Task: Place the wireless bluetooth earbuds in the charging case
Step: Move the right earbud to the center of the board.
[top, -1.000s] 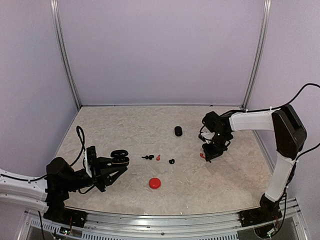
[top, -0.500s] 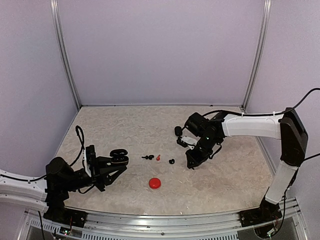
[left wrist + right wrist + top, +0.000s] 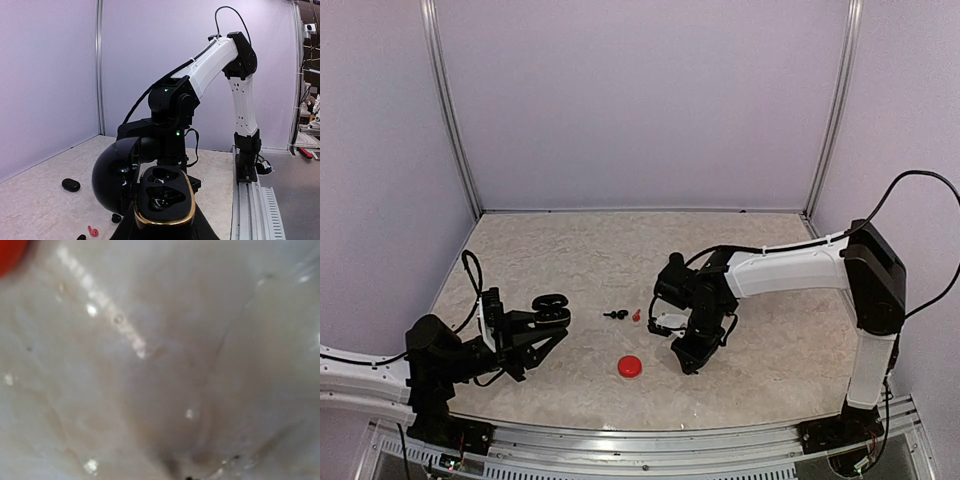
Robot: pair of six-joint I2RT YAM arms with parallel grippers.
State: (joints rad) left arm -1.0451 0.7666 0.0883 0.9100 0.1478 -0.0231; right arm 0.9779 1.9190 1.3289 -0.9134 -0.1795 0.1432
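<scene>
My left gripper (image 3: 542, 318) is shut on the open black charging case (image 3: 164, 200). The case has a gold rim, its lid (image 3: 112, 175) is swung back, and both wells are empty. Two black earbuds (image 3: 613, 314) and a red earbud (image 3: 637, 315) lie mid-table. The left wrist view shows a black earbud (image 3: 116, 218) and the red earbud (image 3: 92, 231) just below the case. My right gripper (image 3: 683, 364) points down at the table, right of the red case (image 3: 630, 366). Its jaws look shut, and I cannot see anything between them. The right wrist view is a blur of table surface (image 3: 160, 360).
A closed black case (image 3: 71, 185) lies further back on the table, hidden behind the right arm in the top view. Purple walls with metal posts enclose the table. A metal rail (image 3: 650, 440) runs along the near edge.
The right arm has swung left and nearer, from the table's right side to a spot beside the red case. The left arm with the open case has barely shifted.
</scene>
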